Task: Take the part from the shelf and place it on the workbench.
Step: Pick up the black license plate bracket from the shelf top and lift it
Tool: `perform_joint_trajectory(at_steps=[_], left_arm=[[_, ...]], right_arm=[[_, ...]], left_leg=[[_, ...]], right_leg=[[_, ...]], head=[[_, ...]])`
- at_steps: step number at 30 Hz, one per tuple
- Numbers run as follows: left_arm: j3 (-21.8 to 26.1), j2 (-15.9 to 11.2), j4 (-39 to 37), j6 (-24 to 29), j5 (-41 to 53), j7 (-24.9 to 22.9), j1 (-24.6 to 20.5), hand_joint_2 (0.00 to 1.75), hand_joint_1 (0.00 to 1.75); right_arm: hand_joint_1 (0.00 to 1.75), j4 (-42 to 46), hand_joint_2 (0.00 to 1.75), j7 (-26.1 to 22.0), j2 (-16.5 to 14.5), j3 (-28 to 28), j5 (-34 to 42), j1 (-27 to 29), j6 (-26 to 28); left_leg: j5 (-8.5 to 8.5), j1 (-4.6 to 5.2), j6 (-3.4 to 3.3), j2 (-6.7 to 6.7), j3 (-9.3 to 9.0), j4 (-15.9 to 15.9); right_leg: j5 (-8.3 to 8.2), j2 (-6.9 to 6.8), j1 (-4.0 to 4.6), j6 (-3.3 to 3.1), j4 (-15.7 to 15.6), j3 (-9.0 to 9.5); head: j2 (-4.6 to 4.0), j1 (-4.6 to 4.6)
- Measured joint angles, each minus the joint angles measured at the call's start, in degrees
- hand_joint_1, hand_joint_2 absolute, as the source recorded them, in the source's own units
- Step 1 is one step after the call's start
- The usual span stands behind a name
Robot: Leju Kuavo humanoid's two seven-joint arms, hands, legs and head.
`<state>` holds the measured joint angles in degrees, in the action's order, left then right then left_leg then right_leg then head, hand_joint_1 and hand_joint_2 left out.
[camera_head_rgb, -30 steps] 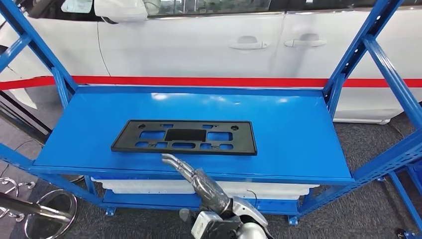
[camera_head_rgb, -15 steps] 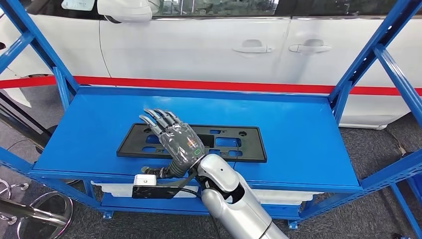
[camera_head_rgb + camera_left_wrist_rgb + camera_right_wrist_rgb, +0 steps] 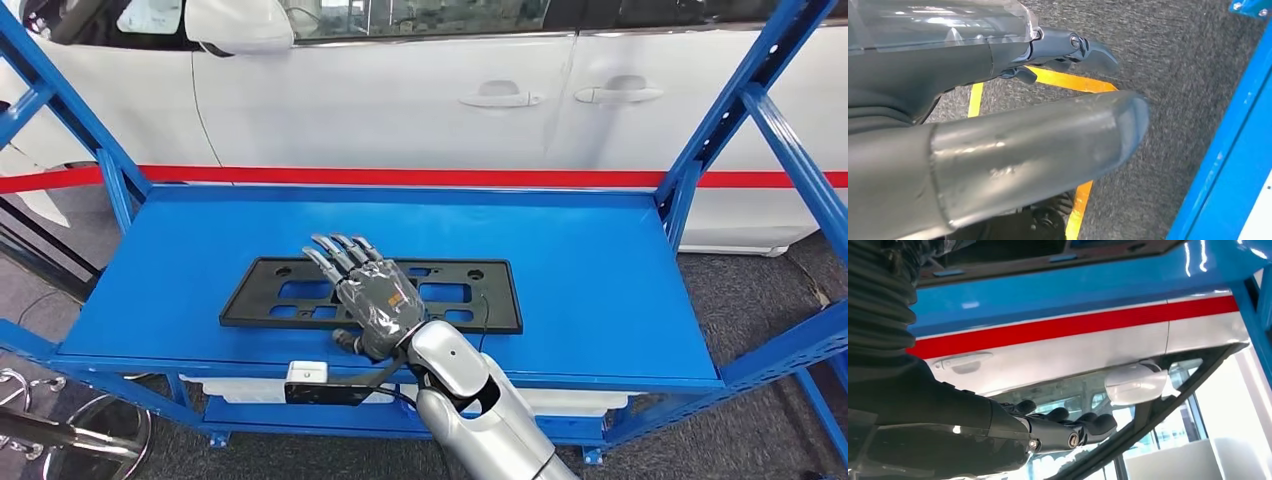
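The right hand (image 3: 372, 297) now hovers flat over the black part (image 3: 300, 293), fingers stretched out together and holding nothing, slightly nearer the shelf (image 3: 600, 270) front than before. The part lies on the shelf. The left hand (image 3: 998, 150) hangs open above the floor.

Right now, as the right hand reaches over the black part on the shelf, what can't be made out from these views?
- Head view: the middle of the black part is hidden under the right hand; contact between them cannot be told.
- Head view: the blue shelf hides most of the white item below.
- Left wrist view: the left hand is close and blurred; its pose is unclear.
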<state>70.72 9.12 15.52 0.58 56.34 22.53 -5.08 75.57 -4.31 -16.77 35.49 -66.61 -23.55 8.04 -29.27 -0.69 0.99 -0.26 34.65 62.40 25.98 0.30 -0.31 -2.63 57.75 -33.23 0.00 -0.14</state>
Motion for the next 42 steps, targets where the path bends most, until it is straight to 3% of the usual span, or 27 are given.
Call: perform_joint_trajectory(at_steps=[2, 3, 4, 5, 7, 9, 12, 14, 17, 18, 19, 20, 22, 24, 29, 31, 33, 34, 35, 37, 39, 40, 42], left_arm=[[0.0, 0.0, 0.0, 0.0, 0.0, 0.0, 0.1, 0.0, 0.0], [0.0, 0.0, 0.0, 0.0, 0.0, 0.0, 0.1, 0.0, 0.0], [0.0, 0.0, 0.0, 0.0, 0.0, 0.0, 0.2, 0.0, 0.0], [0.0, -0.1, 0.0, 0.0, 0.0, 0.0, 0.2, 0.0, 0.0], [0.0, -0.1, 0.0, 0.0, 0.0, 0.0, 0.2, 0.0, 0.0], [0.0, -0.1, 0.0, 0.0, 0.0, 0.0, 0.1, 0.0, 0.0], [0.0, -0.1, 0.0, 0.0, 0.0, 0.0, 0.1, 0.0, 0.0], [0.0, -0.1, 0.0, 0.0, 0.0, 0.0, 0.1, 0.0, 0.0], [0.0, -0.1, 0.0, 0.0, 0.0, 0.0, 0.1, 0.0, 0.0], [0.0, -0.1, 0.0, 0.0, 0.0, 0.0, 0.1, 0.0, 0.0], [0.0, -0.1, 0.0, 0.0, 0.1, 0.0, 0.1, 0.0, 0.0], [0.0, -0.1, 0.0, 0.0, 0.3, 0.0, 0.1, 0.0, 0.0], [0.0, -0.1, 0.0, 0.0, 0.7, 0.1, 0.1, 0.0, 0.0], [0.0, -0.1, 0.0, -0.1, 1.1, 0.2, 0.1, 0.0, 0.0], [-0.1, -0.2, 0.0, -0.2, 2.1, 0.4, 0.1, 0.0, 0.0], [-0.1, -0.3, 0.0, -0.3, 2.5, 0.7, 0.0, 0.0, 0.0], [-0.3, -0.4, 0.0, -0.5, 2.9, 1.0, 0.1, 0.0, 0.0], [-0.3, -0.5, 0.0, -0.5, 3.1, 1.2, 0.1, 0.0, 0.0], [-0.4, -0.6, 0.0, -0.5, 3.2, 1.3, 0.2, 0.0, 0.0], [-0.4, -0.7, 0.0, -0.5, 3.4, 1.3, 0.2, 0.0, 0.0], [-0.4, -0.9, 0.0, -0.5, 3.7, 1.4, 0.0, 0.0, 0.0], [-0.4, -1.0, 0.0, -0.5, 3.7, 1.4, 0.0, 0.0, 0.0], [-0.4, -1.1, 0.0, -0.5, 3.7, 1.4, 0.0, 0.0, 0.0]], right_arm=[[0.0, -0.1, 1.75, 0.0, 0.1, 0.0, 0.0, 0.2, 0.0], [0.0, -0.1, 1.75, 0.0, 0.2, 0.0, 0.0, 0.4, 0.0], [0.0, -0.1, 1.75, 0.0, 0.3, 0.0, 0.0, 0.6, 0.0], [0.0, -0.2, 1.75, 0.0, 0.4, 0.0, 0.0, 0.7, 0.0], [0.0, -0.2, 1.75, 0.0, 0.4, 0.0, 0.0, 0.7, 0.0], [0.0, -0.1, 1.75, 0.0, 0.4, 0.0, 0.0, 0.7, 0.0], [0.0, -0.1, 1.75, 0.0, 0.5, 0.0, 0.0, 0.7, 0.0], [0.0, -0.1, 1.75, 0.0, 0.5, -0.1, -0.1, 0.7, 0.1], [0.0, -0.1, 1.75, 0.0, 0.7, -0.2, -0.3, 0.8, 0.1], [0.0, -0.2, 1.75, 0.0, 0.8, -0.2, -0.4, 0.8, 0.0], [0.0, -0.3, 1.75, 0.0, 1.0, -0.2, -0.6, 0.9, -0.1], [0.0, -0.5, 1.75, -0.1, 1.2, -0.2, -0.8, 1.0, -0.3], [0.0, -1.1, 1.75, -0.4, 1.5, -0.2, -1.2, 1.0, -0.8], [0.0, -2.0, 1.75, -0.8, 1.9, -0.2, -1.7, 1.0, -0.9], [0.0, -4.5, 1.75, -0.8, 2.9, 0.6, -5.1, 0.8, 0.0], [0.0, -6.1, 1.75, -0.7, 3.2, 1.6, -6.4, 0.1, -0.2], [0.0, -8.7, 1.75, -0.7, 3.8, 3.0, -7.3, -0.7, -0.3], [0.0, -10.1, 1.75, -0.7, 4.1, 3.7, -7.5, -1.0, -0.2], [0.0, -11.3, 1.75, -0.7, 4.4, 4.2, -7.6, -1.2, 0.1], [0.0, -13.3, 1.75, -0.8, 4.7, 5.0, -7.8, -2.0, 0.5], [0.0, -14.9, 1.75, -0.8, 4.8, 5.7, -7.9, -3.1, 0.7], [0.0, -15.6, 1.75, -0.8, 4.9, 6.1, -7.9, -3.5, 0.7], [0.0, -16.7, 1.75, -0.9, 5.0, 6.5, -7.9, -4.2, 0.8]], left_leg=[[-3.34, -0.2, 0.53, 0.02, 3.8, 7.6], [-3.96, -0.27, 0.69, 0.03, 5.32, 10.3], [-3.43, -0.3, 0.77, 0.03, 5.89, 10.8], [-1.7, -0.31, 0.74, 0.04, 5.2, 8.9], [2.5, -0.28, 0.41, 0.05, 1.49, 0.8], [4.19, 0.0, -0.2, -0.03, -1.14, -4.6], [4.16, 0.16, -1.12, -0.08, -1.48, -5.5], [4.4, -0.11, -1.88, 0.04, -1.79, -6.1], [4.44, -0.17, -2.58, 0.21, -1.95, -6.3], [4.38, -0.14, -2.63, 0.23, -1.95, -6.3], [4.31, -0.12, -2.64, 0.23, -1.96, -6.2], [4.21, -0.12, -2.59, 0.18, -2.01, -6.1], [3.85, -0.12, -2.32, 0.04, -2.14, -5.7], [3.4, 0.13, -1.79, -0.07, -2.07, -5.2], [2.22, 0.02, -0.17, -0.02, -1.68, -4.0], [-0.68, -0.06, 0.31, 0.02, 0.67, 1.1], [-3.75, -0.08, 0.58, 0.03, 4.38, 8.5], [-4.15, -0.08, 0.62, 0.03, 5.62, 10.7], [-3.44, -0.08, 0.55, 0.03, 5.88, 10.8], [0.64, -0.01, 0.05, 0.04, 3.12, 4.6], [3.39, 0.27, -0.64, 0.04, -0.56, -2.8], [3.71, 0.43, -0.9, 0.03, -1.49, -4.6], [3.62, 0.64, -1.28, 0.0, -1.92, -5.4]], right_leg=[[0.09, -0.06, 0.01, -0.16, 0.0, 0.09], [0.16, -0.06, 0.04, -0.18, 0.0, 0.11], [0.26, -0.03, 0.05, -0.17, 0.1, 0.16], [0.39, 0.03, 0.05, -0.1, 0.1, 0.28], [0.76, 0.11, 0.07, 0.17, 0.3, 0.62], [1.02, 0.16, 0.24, 0.61, 0.5, 0.7], [1.12, 0.15, 0.32, 1.43, 0.4, 0.67], [2.38, 0.07, 0.31, 2.01, 2.0, 0.12], [7.56, -0.01, 0.07, 2.5, 12.3, -4.86], [8.67, -0.02, -0.01, 2.59, 15.7, -6.71], [8.66, -0.02, -0.06, 2.64, 17.2, -7.72], [7.42, -0.03, -0.09, 2.62, 16.4, -7.56], [3.09, -0.07, -0.11, 2.33, 9.3, -4.43], [0.67, -0.1, 0.04, 1.94, 2.9, -1.5], [0.43, 0.0, 0.08, 0.63, 1.1, -0.81], [0.35, -0.1, -0.06, 0.17, 0.8, -0.64], [0.42, -0.16, 0.08, -0.06, 0.9, -0.67], [0.47, -0.18, 0.16, -0.12, 0.9, -0.66], [0.52, -0.18, 0.23, -0.16, 1.0, -0.63], [0.66, -0.06, 0.32, -0.14, 1.0, -0.39], [0.81, 0.05, 0.48, 0.13, 1.0, -0.14], [0.85, 0.07, 0.51, 0.35, 1.0, -0.08], [0.79, 0.07, 0.5, 0.9, 0.7, 0.07]], head=[[0.0, -0.01], [0.0, -0.01], [0.0, -0.01], [0.0, -0.01], [0.0, -0.01], [0.0, -0.01], [0.0, -0.01], [0.0, 0.01], [0.0, 0.02], [0.0, 0.02], [0.0, 0.02], [0.0, 0.02], [0.0, 0.02], [0.0, 0.02], [0.0, 0.01], [0.0, 0.01], [0.0, 0.01], [0.0, 0.01], [0.0, 0.0], [0.0, 0.01], [0.0, 0.01], [0.0, 0.01], [0.0, 0.01]])
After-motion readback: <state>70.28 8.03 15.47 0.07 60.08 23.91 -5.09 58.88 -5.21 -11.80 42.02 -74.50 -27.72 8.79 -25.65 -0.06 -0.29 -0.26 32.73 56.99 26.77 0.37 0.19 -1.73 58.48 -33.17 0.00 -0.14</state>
